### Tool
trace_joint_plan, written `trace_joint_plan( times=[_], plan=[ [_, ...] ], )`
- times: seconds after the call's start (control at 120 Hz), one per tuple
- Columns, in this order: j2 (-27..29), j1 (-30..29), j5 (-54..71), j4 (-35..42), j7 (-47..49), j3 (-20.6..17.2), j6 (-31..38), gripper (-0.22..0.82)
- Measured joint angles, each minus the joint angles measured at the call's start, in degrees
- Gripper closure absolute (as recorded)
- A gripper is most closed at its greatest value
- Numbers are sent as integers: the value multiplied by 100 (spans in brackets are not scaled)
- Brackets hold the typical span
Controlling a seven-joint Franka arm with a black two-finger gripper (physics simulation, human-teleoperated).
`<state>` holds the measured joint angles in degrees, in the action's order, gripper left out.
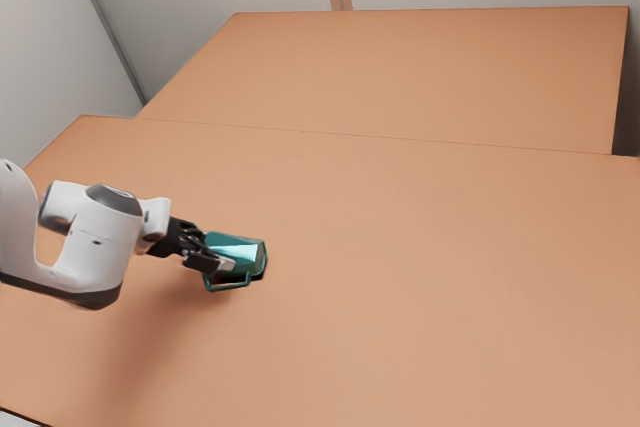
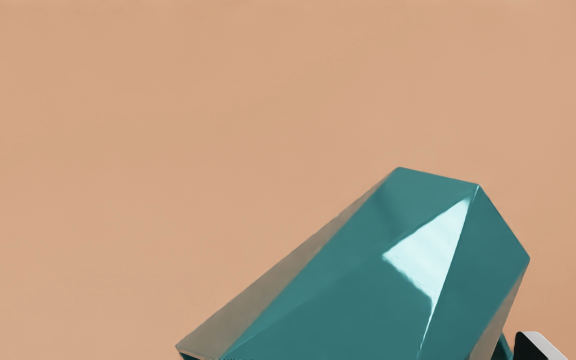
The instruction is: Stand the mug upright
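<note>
The teal faceted mug [image 1: 238,251] lies on its side on the table, its handle toward the exterior view's bottom. My gripper [image 1: 216,254] is at the mug's end nearer the arm, open, with its near finger alongside the body on the handle side. The far finger is partly hidden by the mug. In the wrist view the mug [image 2: 363,285] stretches away from the hand, a bright reflection on its facets. One fingertip of the gripper [image 2: 535,346] stands beside it, past a sliver of the handle; the other fingertip is hidden.
The orange-brown table [image 1: 400,277] extends around the mug. A second brown surface [image 1: 430,77] adjoins it at the exterior view's top, with pale walls behind. The arm's shadow falls on the table below the arm in the exterior view.
</note>
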<state>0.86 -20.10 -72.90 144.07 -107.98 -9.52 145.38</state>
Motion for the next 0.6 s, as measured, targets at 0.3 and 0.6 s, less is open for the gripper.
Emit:
trace_joint_plan(
  times=[0.3,0.6],
  plan=[
    [46,131,-506,15,-560,-131,-1,25],
    [167,-20,-637,-12,-897,-255,-4,55]
  ],
)
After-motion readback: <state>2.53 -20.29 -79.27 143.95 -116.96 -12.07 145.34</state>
